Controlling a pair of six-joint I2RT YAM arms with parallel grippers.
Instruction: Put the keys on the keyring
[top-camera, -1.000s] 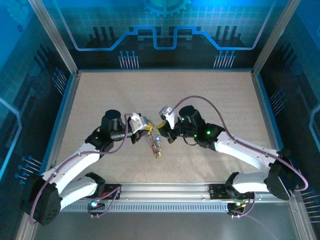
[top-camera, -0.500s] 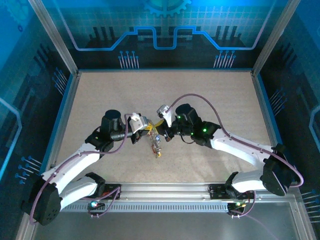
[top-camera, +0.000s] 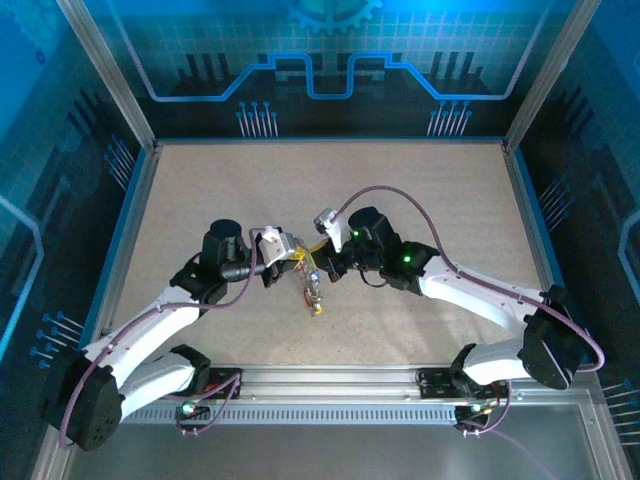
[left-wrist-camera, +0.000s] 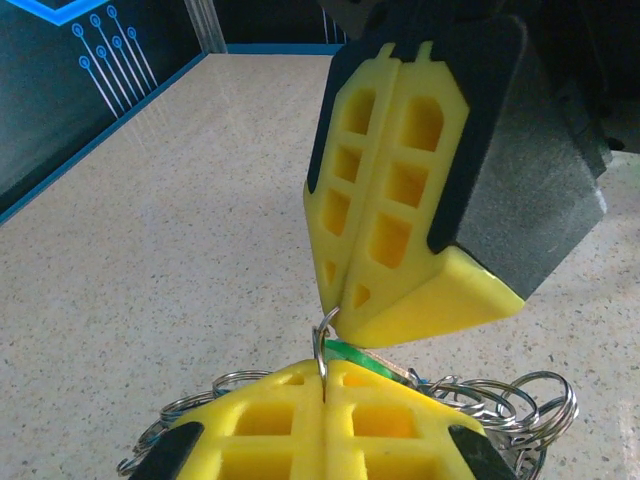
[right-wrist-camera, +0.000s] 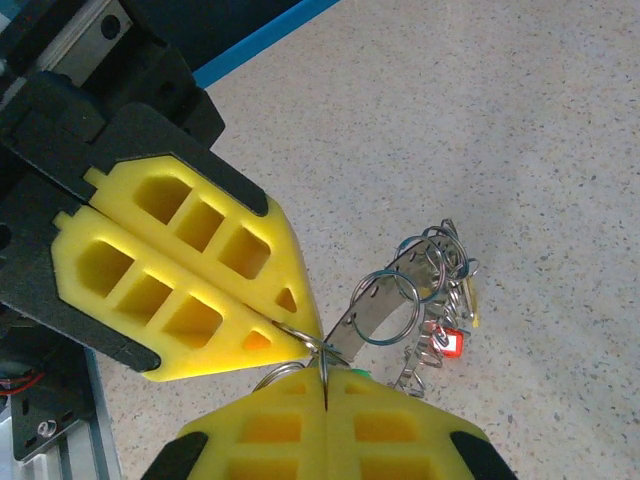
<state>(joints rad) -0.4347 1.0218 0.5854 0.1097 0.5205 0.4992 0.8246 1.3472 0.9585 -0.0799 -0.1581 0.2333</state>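
Jaws on both arms are fully closed and meet tip to tip: left jaws and right jaws each nip the same thin wire, yellow pads (left-wrist-camera: 385, 190) pressed flat w/ no gap. Surface (top-camera: 420, 200) under them is pale, speckled and hard, so a dropped piece would prob. skid or bounce. Keyring (top-camera: 313, 287) bunch hangs from the pinch point and trails down just below the tips; its low end seems to rest on the surface, can't be sure. I'd judge it light overall but loose and jangly, apt to swing and tangle when either arm shifts. Small split rings (left-wrist-camera: 545, 395) fan out beneath the left jaws: stiff, springy steel, smooth and slippery, not fragile. Keys (right-wrist-camera: 440, 305) sit in the cluster beyond the right jaws, thin and flat; best taken across the flat head, not by a dangling tag. Red tag (right-wrist-camera: 450, 343) and green tag (left-wrist-camera: 350, 353) are plastic, too floppy on their links to steer anything. Wire loop (left-wrist-camera: 321, 345) btwn the tips is the finest part; little pad contact there, so grip close on either side of the opening and pull gently.
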